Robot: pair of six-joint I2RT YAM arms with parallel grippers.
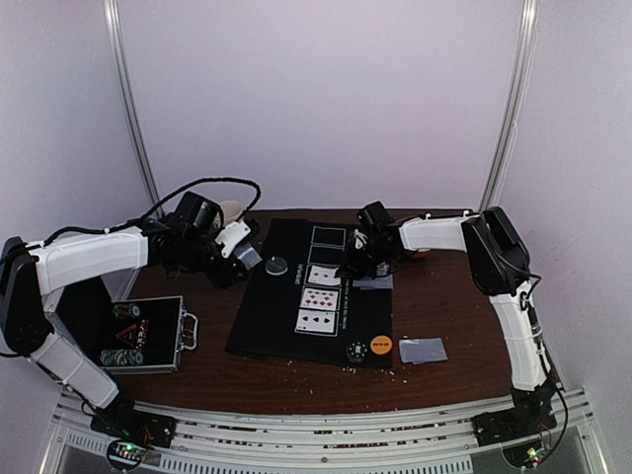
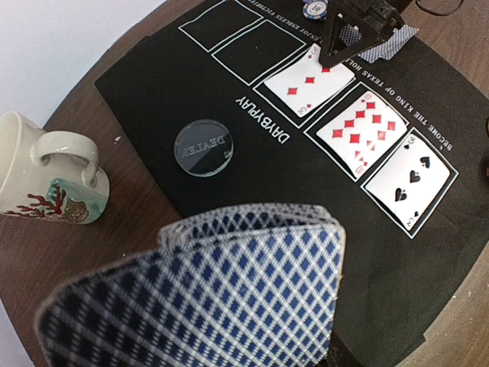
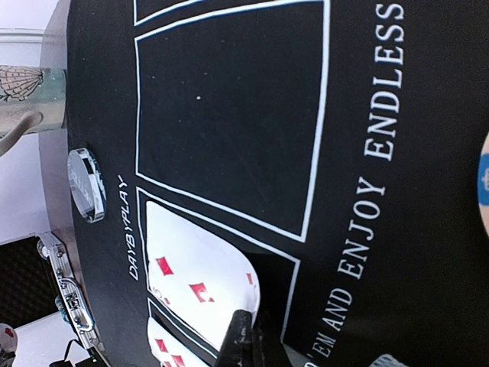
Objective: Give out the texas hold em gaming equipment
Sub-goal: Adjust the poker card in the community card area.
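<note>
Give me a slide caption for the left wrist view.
Checker-backed card deck held above the black mat, three face-up cards, mug alongside.

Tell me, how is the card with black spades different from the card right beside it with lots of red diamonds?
The spade card has black pips; the diamond card has red ones. The spade card shows few pips, the diamond card many more. The spade card fills the end box, the diamond card the next one. Both lie face up inside white-outlined boxes on the black mat.
</note>
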